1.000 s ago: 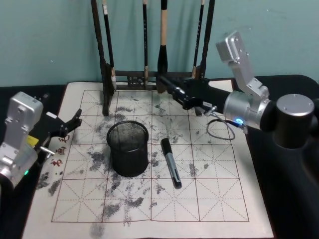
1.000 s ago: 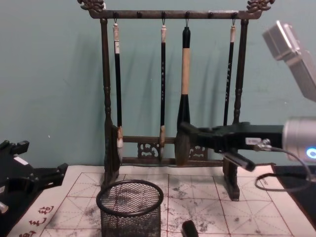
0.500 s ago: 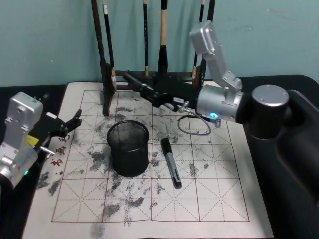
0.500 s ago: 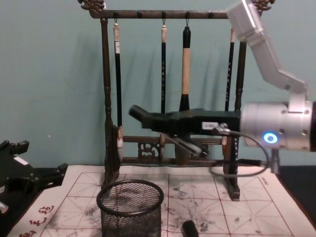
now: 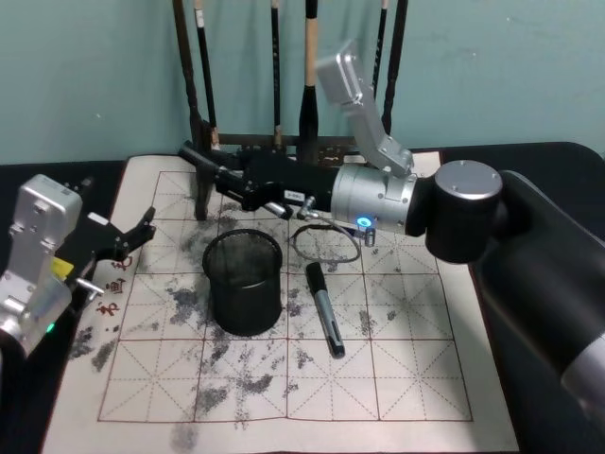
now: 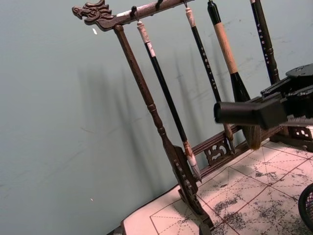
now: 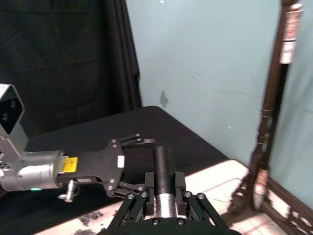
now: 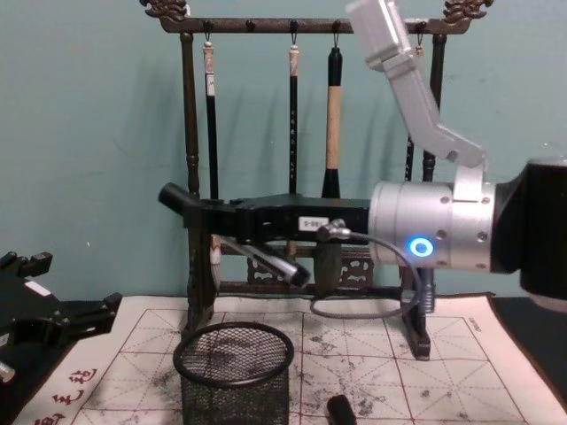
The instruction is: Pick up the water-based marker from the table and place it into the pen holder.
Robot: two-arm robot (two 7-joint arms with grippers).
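Marker [image 5: 323, 309] flat on the ink-blotched grid mat [image 5: 416, 364], just right of the pen holder [image 5: 243, 298] and not touching it; its cap end points far, its other end near and a little right; nothing grips it. Holder upright at the mat's middle, black mesh, mouth upward. Right pincer [image 5: 210, 165] stretched out level across the far side of the mat, pointing left; its tip is up beside the left post of the brush rack [image 8: 187, 133]; from the chest camera it hangs above the holder's rim, clear of the mat; it carries another marker, closed on it. It sits far and left of the marker on the mat, well apart from it. Left pincer [image 5: 142, 232] parked at the mat's left edge, spread and empty, aimed right toward the holder but well short of it. Rack stands along the mat's far edge, brushes hanging from its top bar; black worktop [image 5: 567, 153] shows round the mat.
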